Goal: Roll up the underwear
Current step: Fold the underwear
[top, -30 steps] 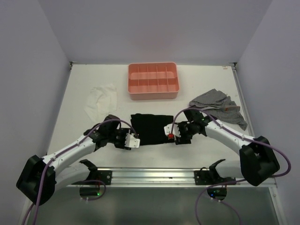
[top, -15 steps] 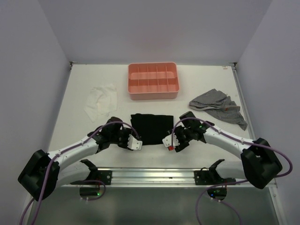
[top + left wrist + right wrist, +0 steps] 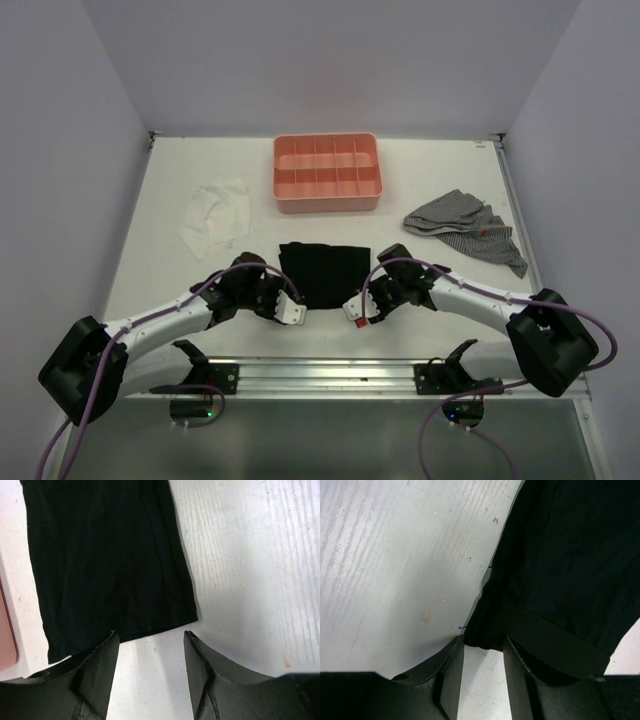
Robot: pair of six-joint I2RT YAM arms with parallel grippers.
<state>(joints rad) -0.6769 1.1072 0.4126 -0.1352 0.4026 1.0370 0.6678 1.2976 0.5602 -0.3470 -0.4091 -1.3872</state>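
The black underwear (image 3: 322,275) lies flat on the white table in front of the pink tray. My left gripper (image 3: 291,312) is open at its near left corner. In the left wrist view the underwear (image 3: 105,555) ends just beyond my left gripper (image 3: 150,637), whose left fingertip (image 3: 107,645) overlaps the hem. My right gripper (image 3: 352,310) is open at the near right corner. In the right wrist view a folded corner of the underwear (image 3: 560,555) sits at the tips of my right gripper (image 3: 483,642), between the jaws and not pinched.
The pink compartment tray (image 3: 327,204) stands at the back middle; its edge shows in the left wrist view (image 3: 5,630). A thin white cloth (image 3: 215,215) lies at the left and a grey checked cloth (image 3: 465,228) at the right. A metal rail (image 3: 325,372) runs along the near edge.
Both grippers have slid toward the near edge of the underwear, the right one further and a little to the left. The underwear has not visibly moved.
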